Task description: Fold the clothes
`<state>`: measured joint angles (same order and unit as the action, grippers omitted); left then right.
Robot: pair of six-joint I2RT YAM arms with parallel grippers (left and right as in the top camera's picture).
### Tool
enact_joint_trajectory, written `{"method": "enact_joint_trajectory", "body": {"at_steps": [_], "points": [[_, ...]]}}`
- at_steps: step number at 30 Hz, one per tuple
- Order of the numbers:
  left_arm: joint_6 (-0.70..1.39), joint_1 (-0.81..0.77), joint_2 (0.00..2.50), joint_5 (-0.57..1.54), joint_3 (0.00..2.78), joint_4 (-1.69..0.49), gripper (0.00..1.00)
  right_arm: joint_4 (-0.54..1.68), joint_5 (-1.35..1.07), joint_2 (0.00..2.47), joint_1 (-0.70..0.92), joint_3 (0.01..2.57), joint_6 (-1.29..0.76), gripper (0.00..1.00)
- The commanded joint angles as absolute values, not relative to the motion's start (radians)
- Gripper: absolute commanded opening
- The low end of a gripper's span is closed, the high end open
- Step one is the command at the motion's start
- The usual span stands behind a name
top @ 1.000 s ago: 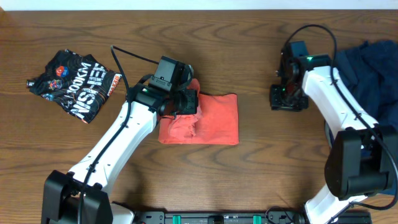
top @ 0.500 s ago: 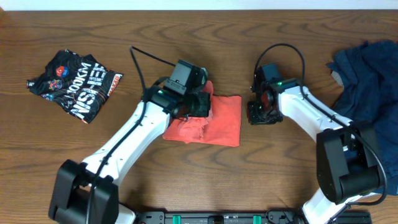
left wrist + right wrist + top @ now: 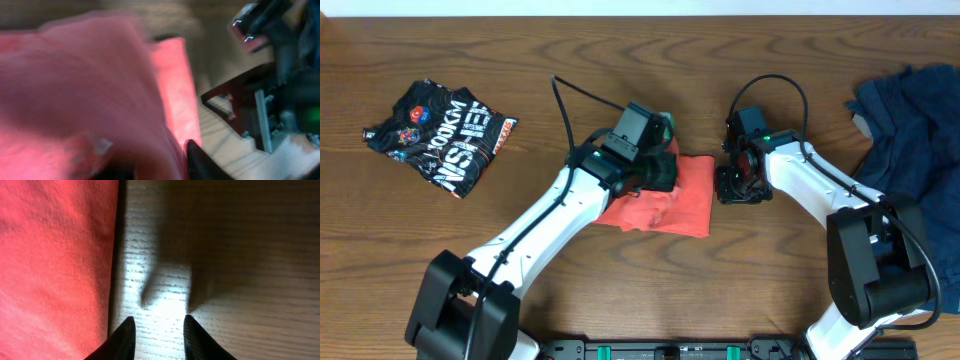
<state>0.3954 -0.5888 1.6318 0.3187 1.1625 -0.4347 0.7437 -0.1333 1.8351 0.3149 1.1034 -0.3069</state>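
The coral-red T-shirt (image 3: 686, 200) lies folded into a small block at the middle of the table. My left gripper (image 3: 663, 172) is raised over its upper left part. In the blurred left wrist view red cloth (image 3: 75, 75) bulges over the jaws, and only one black finger (image 3: 200, 162) shows. My right gripper (image 3: 732, 188) sits low just off the shirt's right edge. In the right wrist view it (image 3: 157, 332) is open over bare wood, with the shirt's edge (image 3: 55, 255) just to the left of its fingers.
A folded black printed T-shirt (image 3: 440, 135) lies at the far left. A heap of navy clothes (image 3: 910, 115) lies at the right edge. Wooden tabletop (image 3: 620, 70) stretches behind and in front of the red shirt.
My left arm has slid right with the red shirt's upper part. My right gripper came in from the right to the shirt's right edge, then hardly moved.
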Motion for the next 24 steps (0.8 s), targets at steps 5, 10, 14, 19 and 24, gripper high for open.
{"method": "enact_joint_trajectory", "body": {"at_steps": [5, 10, 14, 19, 24], "points": [[0.411, -0.579, 1.613, 0.355, 1.179, -0.362, 0.49, 0.776, -0.112, 1.804, 0.302, 1.105, -0.287, 0.39], [0.390, -0.463, 1.563, 0.355, 1.179, -0.421, 0.49, 0.865, -0.121, 1.740, 0.239, 1.186, -0.270, 0.40], [0.390, -0.361, 1.566, 0.346, 1.178, -0.477, 0.49, 0.910, -0.289, 1.682, 0.215, 1.289, -0.174, 0.40], [0.390, -0.286, 1.594, 0.255, 1.168, -0.511, 0.49, 0.876, -0.651, 1.662, 0.250, 1.327, -0.072, 0.40], [0.390, -0.276, 1.640, 0.249, 1.147, -0.514, 0.49, 0.878, -0.666, 1.706, 0.352, 1.320, -0.073, 0.43]]}}
